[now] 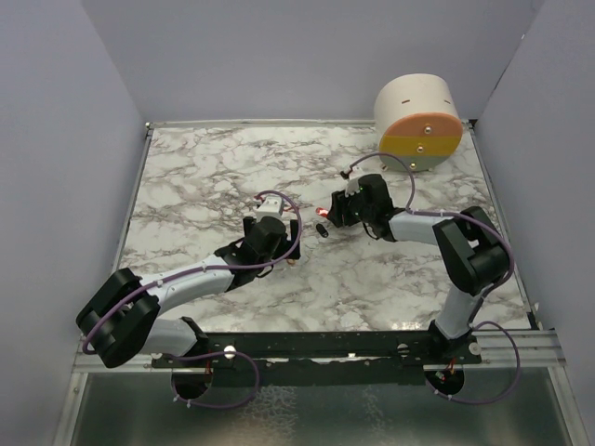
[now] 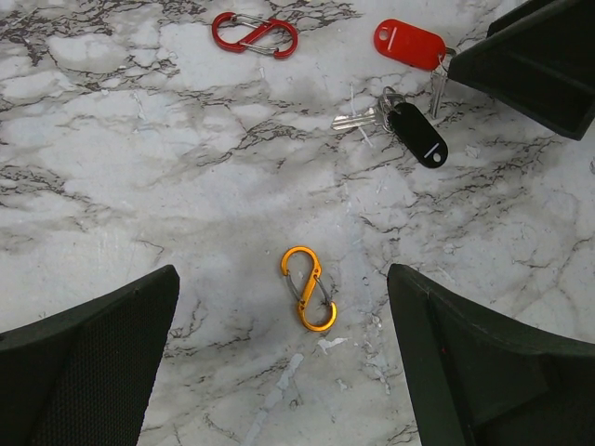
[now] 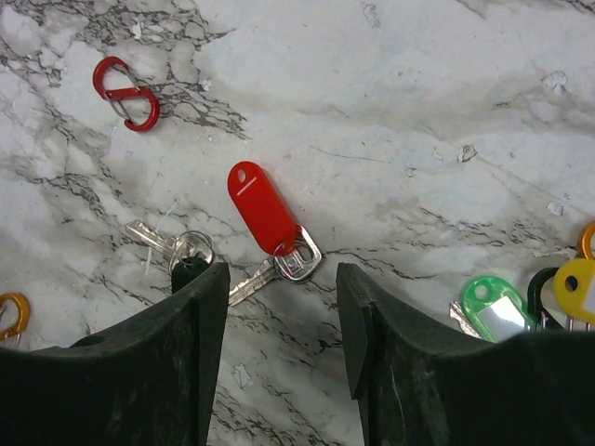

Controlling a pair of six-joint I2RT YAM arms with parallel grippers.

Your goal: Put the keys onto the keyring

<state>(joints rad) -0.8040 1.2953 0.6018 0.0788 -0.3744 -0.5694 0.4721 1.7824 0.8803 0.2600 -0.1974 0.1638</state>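
An orange S-shaped keyring clip lies flat on the marble between the wide-apart fingers of my open left gripper, touching neither. A red keyring clip lies farther off. The red-tagged key rests on the table just ahead of my open right gripper, whose jaws hold nothing. Beside it lies a black-tagged key on a silver key, its tag partly hidden under a finger in the right wrist view. From above, the left gripper and right gripper face each other mid-table.
Green-tagged and yellow-tagged keys lie by the right finger. A round cream drum with an orange and yellow face stands at the back right. Grey walls close in the marble table on three sides.
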